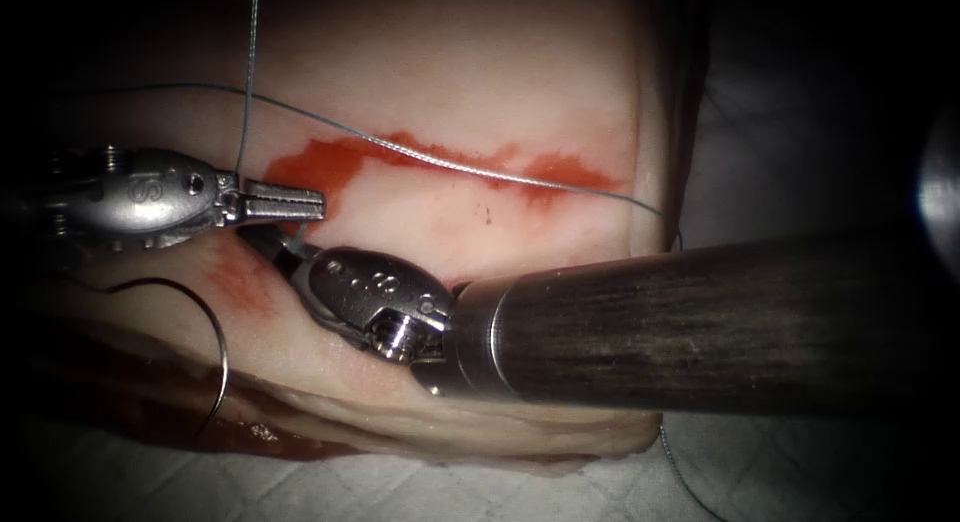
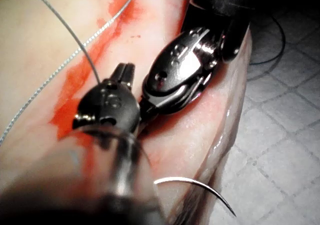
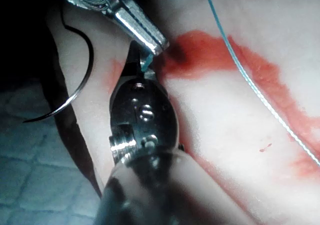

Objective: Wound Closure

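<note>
Both tools' fingers closed: left tool (image 1: pixel 285 200) pinching thread (image 1: pixel 470 168); right tool (image 1: pixel 270 247) too.

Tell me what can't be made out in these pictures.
- Right tool: whether its fingers hold thread; in the endoscope view the left tool crosses over them.
- Thread: its upper end is cut off by the endoscope view's top edge.
- Needle: it lies loose on the tissue, left of the tools; where thread joins it is too dark to see.
</note>
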